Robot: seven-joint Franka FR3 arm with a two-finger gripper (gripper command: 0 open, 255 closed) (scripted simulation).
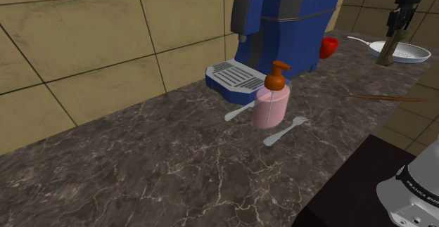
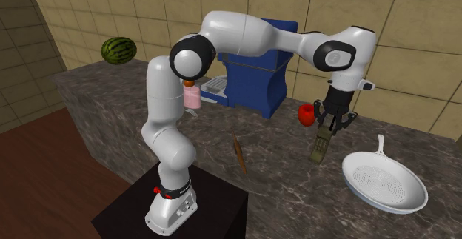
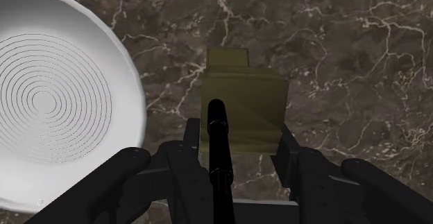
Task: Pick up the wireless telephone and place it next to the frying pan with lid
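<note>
Dark marbled stone forms the bench (image 1: 162,169) in the shoulder view. A blue coffee machine (image 1: 288,22) stands at its back, with a pink soap dispenser (image 1: 272,102) just in front of the drip tray, between a pale spoon (image 1: 239,112) and a pale fork (image 1: 285,131). At the far end, the black claw (image 1: 395,32) holds an olive telephone (image 1: 387,54) beside the white frying pan (image 1: 406,53).

In the second exterior view the arm arches over the machine. The claw points down and the telephone hangs upright from it, just to the left of the pan. Its lower end is close to the bench, though I cannot tell whether they touch. A small red object (image 2: 304,114) sits behind it and a watermelon (image 2: 118,50) at the far left.

In the wrist view the fingers (image 3: 288,153) press against both sides of the telephone, narrowly parted by its width, with the pan's rim close alongside.
</note>
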